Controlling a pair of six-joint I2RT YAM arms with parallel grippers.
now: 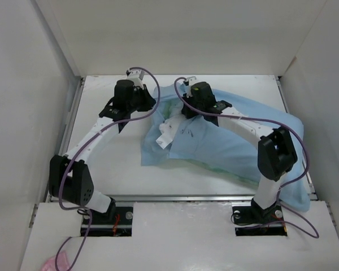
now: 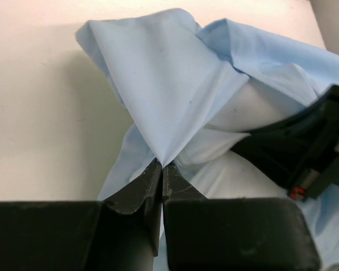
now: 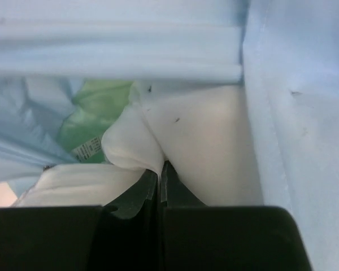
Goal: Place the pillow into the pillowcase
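The light blue pillowcase (image 1: 231,144) lies wrinkled from the table's middle to the right edge. The white pillow (image 1: 168,131) shows only at its left opening; the rest is under the fabric. My left gripper (image 1: 152,105) is shut on a raised fold of the pillowcase's edge (image 2: 164,113), pinched at the tips (image 2: 161,165). My right gripper (image 1: 179,113) reaches into the opening and is shut on a fold of the pillow (image 3: 209,147), pinched at the tips (image 3: 160,168). Pillowcase fabric (image 3: 305,113) hangs over and beside it, with a greenish inner face (image 3: 96,113).
White walls enclose the table on the left, back and right. A small pink scrap (image 1: 50,263) lies at the near left corner by the left base. A printed label (image 3: 89,149) shows inside the case. The right arm's black wrist (image 2: 305,147) sits close to my left gripper.
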